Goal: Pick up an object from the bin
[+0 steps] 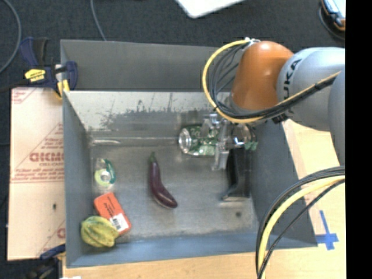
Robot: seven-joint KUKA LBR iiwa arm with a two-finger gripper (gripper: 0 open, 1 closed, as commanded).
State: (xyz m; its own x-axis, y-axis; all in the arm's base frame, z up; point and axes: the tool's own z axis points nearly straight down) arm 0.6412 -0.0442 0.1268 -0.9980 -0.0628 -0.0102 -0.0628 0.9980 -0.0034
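My gripper (220, 160) hangs low over the right half of the bin, near the back wall. Just to its right a black upright object (237, 176) stands on the floor with a flat foot at its base. It is very close to the gripper, and I cannot tell whether they touch. A dark purple toy eggplant (158, 186) lies in the middle of the floor, well to the gripper's left, its stem pointing to the back.
At the left lies a small clear and green roll-like thing (104, 174). An orange flat piece with a white label (112, 213) and a yellow-green lumpy toy fruit (97, 232) sit in the front left corner. The arm and its cables cover the bin's right rim.
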